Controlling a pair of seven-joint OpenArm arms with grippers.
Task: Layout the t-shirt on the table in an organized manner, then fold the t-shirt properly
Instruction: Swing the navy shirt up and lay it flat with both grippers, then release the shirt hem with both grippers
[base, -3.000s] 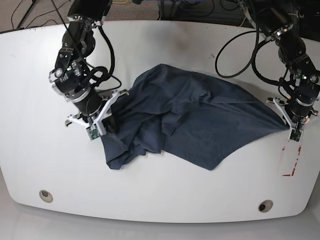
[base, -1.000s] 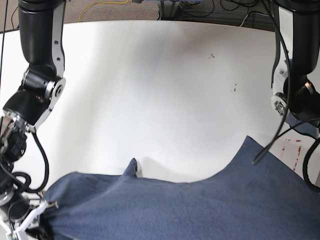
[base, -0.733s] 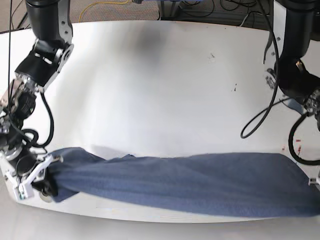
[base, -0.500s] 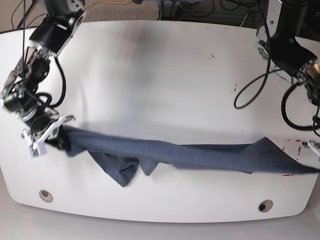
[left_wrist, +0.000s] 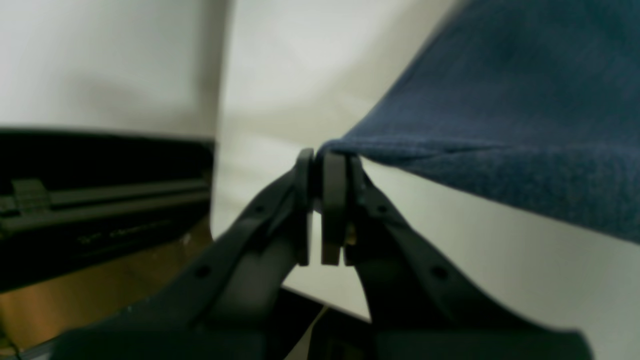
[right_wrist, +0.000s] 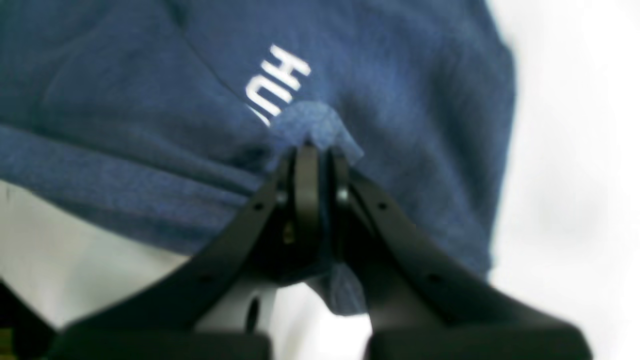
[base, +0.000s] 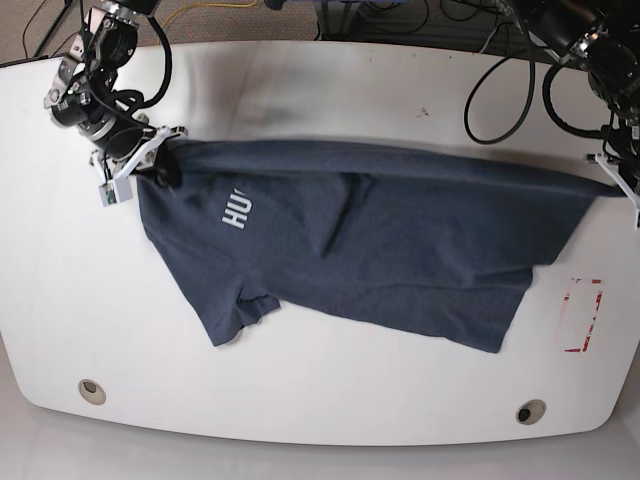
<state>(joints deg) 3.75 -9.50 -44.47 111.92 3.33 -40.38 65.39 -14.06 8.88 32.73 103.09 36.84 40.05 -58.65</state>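
Across the far half of the table (base: 320, 410) the t-shirt (base: 400, 240) now lies spread wide, where half a second ago it was a thin twisted rope nearer the front edge. Its long axis runs left to right, top edge stretched taut, white lettering toward the left. Right gripper (base: 150, 160) has its jaws clamped together on the left corner; left gripper (base: 612, 182) has its jaws pinched on the right corner, partly cut off at the frame edge. Both wrist views are blurred, and the lettering reads only partly.
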